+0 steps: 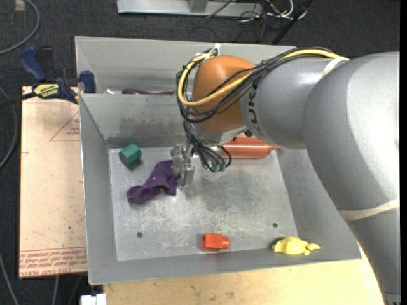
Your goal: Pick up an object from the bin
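Note:
A crumpled purple cloth (152, 183) lies on the bin floor, left of centre. My gripper (184, 164) hangs just over the cloth's right end, fingers pointing down and close to the fabric. A green block (130, 155) sits at the back left, apart from the gripper.
An orange-red elongated thing (251, 149) lies at the back right, partly under the arm. A small orange block (215, 241) rests near the front wall, and a yellow toy (294, 246) lies in the front right corner. The arm covers the bin's right side.

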Motion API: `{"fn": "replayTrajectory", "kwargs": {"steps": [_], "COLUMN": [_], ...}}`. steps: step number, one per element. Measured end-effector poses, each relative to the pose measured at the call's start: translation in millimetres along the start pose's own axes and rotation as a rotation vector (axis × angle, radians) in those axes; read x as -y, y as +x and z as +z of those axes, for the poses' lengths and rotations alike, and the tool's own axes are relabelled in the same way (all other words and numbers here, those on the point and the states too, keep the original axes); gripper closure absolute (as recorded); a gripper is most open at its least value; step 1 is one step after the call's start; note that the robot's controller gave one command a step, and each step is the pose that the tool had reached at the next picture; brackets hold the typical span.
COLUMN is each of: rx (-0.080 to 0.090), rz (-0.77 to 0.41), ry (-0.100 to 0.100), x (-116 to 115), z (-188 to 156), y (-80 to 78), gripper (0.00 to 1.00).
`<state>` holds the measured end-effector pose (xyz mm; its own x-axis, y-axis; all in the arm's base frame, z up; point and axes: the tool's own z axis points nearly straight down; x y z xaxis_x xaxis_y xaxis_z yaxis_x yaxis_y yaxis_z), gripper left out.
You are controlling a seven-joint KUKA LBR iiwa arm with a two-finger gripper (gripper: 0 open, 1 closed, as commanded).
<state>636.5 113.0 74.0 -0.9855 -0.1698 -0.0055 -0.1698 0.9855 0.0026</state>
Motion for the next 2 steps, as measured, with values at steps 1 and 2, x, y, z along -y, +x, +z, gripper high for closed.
{"fn": "replayTrajectory", "kwargs": {"steps": [1,2], "rx": [-0.006,0.000], "rz": [0.022,0.042], "ry": [-0.001,-0.001], "x": [-0.9,-1.7], "z": [-47.3,-108.6], "y": [0.1,-1.2], "gripper": [1.00,1.00]}}
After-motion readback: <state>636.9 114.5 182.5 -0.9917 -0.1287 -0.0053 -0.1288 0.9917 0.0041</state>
